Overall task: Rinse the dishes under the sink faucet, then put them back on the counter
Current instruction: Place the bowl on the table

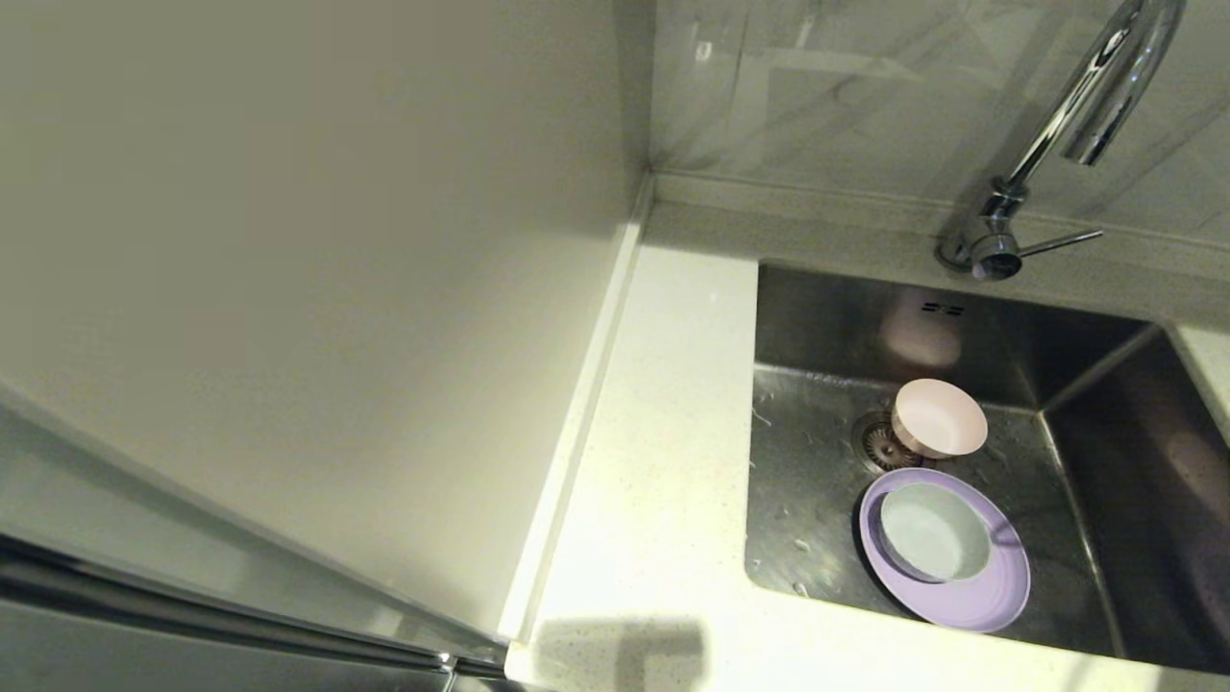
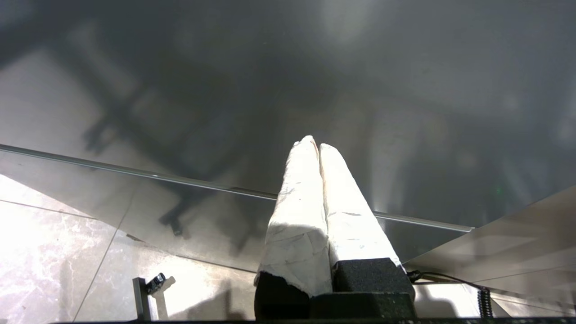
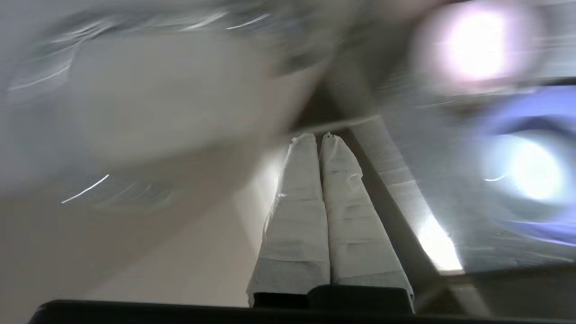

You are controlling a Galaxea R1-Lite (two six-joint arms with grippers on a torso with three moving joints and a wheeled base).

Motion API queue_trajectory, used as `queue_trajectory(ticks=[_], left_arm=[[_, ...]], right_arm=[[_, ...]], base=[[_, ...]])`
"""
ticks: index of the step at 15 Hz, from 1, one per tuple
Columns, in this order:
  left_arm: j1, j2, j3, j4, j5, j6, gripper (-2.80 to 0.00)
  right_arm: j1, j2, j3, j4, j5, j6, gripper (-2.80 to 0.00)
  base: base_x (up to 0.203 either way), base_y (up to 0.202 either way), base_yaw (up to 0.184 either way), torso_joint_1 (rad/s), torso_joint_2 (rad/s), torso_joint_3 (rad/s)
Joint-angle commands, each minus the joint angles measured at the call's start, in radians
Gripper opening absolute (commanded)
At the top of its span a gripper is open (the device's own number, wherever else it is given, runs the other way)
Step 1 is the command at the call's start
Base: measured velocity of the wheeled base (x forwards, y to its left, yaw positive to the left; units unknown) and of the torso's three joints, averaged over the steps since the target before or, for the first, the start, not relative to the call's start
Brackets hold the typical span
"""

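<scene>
In the head view the steel sink [image 1: 817, 327] holds all the dishes. A pale pink bowl [image 1: 940, 417] sits beside the round drain strainer [image 1: 879, 445]. A lilac plate [image 1: 971, 586] lies nearer the front, with a pale blue-green bowl [image 1: 934, 531] resting on it. The chrome faucet [image 1: 1076, 106] arches at the back right, its thin lever [image 1: 1057, 242] pointing right. Neither arm shows in the head view. My left gripper [image 2: 317, 145] is shut, empty, before a dark metal panel. My right gripper [image 3: 319, 137] is shut, empty; the lilac plate [image 3: 531, 117] shows blurred beside it.
The white speckled counter [image 1: 663, 461] runs left of and in front of the sink, bounded by a low raised edge strip [image 1: 586, 394] and a plain cream wall panel [image 1: 288, 240]. A steel surface [image 1: 144, 596] lies at lower left. Marble floor tiles [image 2: 45, 252] show under the left gripper.
</scene>
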Motion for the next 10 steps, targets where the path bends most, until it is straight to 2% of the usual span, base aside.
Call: queue_trajectory(ticks=[1,2,3,5,6,7,10], left_arm=[[0.0,0.0,0.003,-0.001,0.0,-0.001,-2.8],[0.0,0.0,0.003,-0.001,0.0,-0.001,-2.8],[0.0,0.0,0.002,-0.001,0.0,-0.001,-2.8],[0.0,0.0,0.003,-0.001,0.0,-0.001,-2.8],[0.0,0.0,0.003,-0.001,0.0,-0.001,-2.8],[0.0,0.0,0.003,-0.001,0.0,-0.001,-2.8],[0.0,0.0,0.003,-0.001,0.0,-0.001,-2.8]], right_arm=[[0.062,0.012,0.04,0.224,-0.344,-0.352,-2.8],[0.087,0.016,0.087,0.243,-0.507,-0.57,-2.8],[0.104,0.019,0.132,0.216,-0.607,-0.757,-2.8],[0.124,0.024,0.187,0.098,-0.744,-1.092,-2.8],[0.129,0.032,0.2,0.068,-0.806,-1.211,-2.8],[0.133,0.053,0.214,0.051,-0.85,-1.282,-2.8],[0.164,0.103,0.247,0.104,-0.86,-1.272,-2.8]], base=[[0.0,0.0,0.0,0.0,0.0,0.0],[0.0,0.0,0.0,0.0,0.0,0.0],[0.0,0.0,0.0,0.0,0.0,0.0],[0.0,0.0,0.0,0.0,0.0,0.0],[0.0,0.0,0.0,0.0,0.0,0.0],[0.0,0.0,0.0,0.0,0.0,0.0],[0.0,0.0,0.0,0.0,0.0,0.0]])
